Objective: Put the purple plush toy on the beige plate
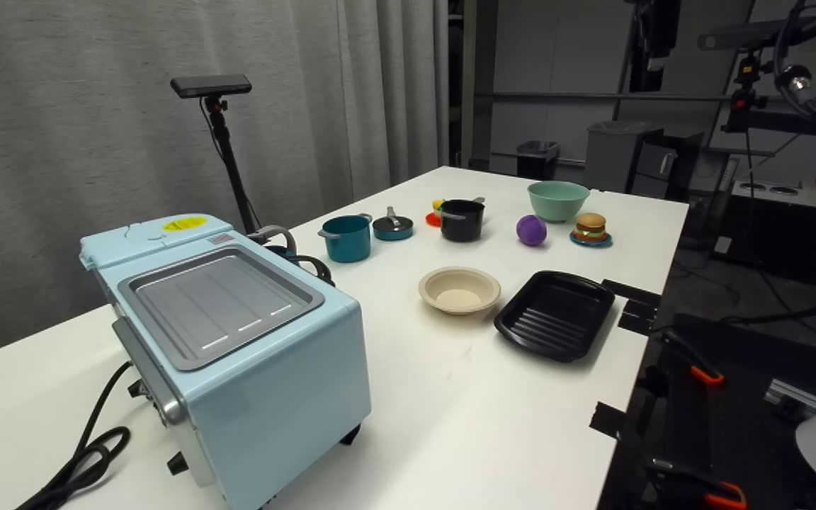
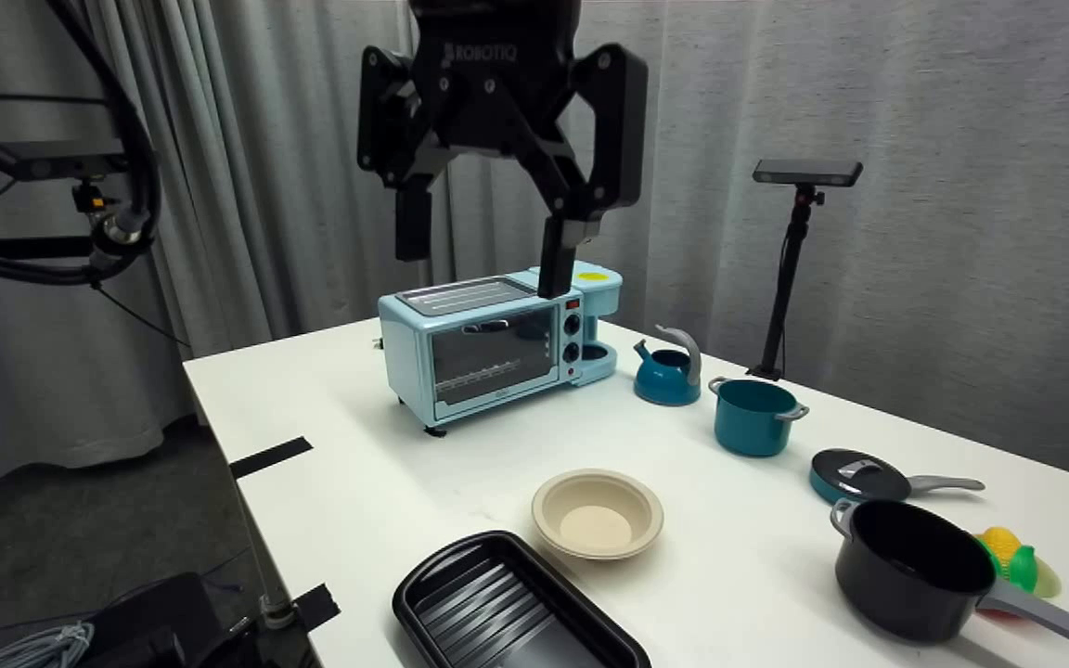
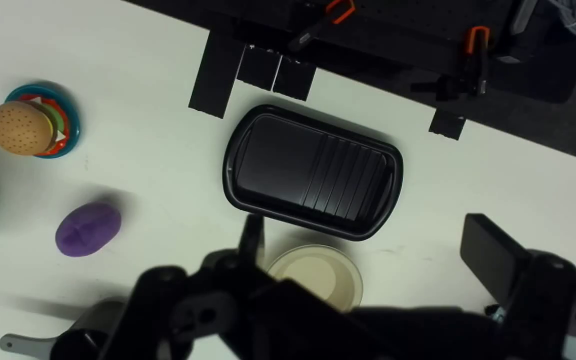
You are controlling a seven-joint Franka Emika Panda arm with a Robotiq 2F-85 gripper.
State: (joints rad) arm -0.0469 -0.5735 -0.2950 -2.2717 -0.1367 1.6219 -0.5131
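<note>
Two fingers [image 2: 413, 225] are mine; they stand spread wide apart above the surface [image 2: 377, 501], tips pointing down.

Marking, legible: the housing [image 2: 497, 74] above my fingers carries the word "ROBOTIQ" in pale capitals. Marking, illegible: a yellow oval label [image 1: 184, 224] sits on top of the light-blue toaster oven [image 1: 295, 382]; its print is too small to read. A small rectangular label [image 1: 219, 239] near it is likewise unreadable.

Task item: the purple plush toy [image 3: 88, 229] lies directly on the surface, well apart from my fingers. In an exterior view it rests near the green bowl [image 1: 557, 202] and the toy burger [image 1: 590, 228]. Orientation: in the wrist view, its outline is an elongated oval. The long axis runs from lower left to upper right, slanted relative to the long axis of the black tray [image 3: 313, 172]; the upper-right end points toward that tray. Shallow creases show on the upper face; I cannot tell which end is the front.

Second item: the beige plate [image 2: 597, 529] stands level on the surface, rim up, just beside the black tray and well apart from the purple plush toy. In the wrist view, one of my fingers hides part of it.
</note>
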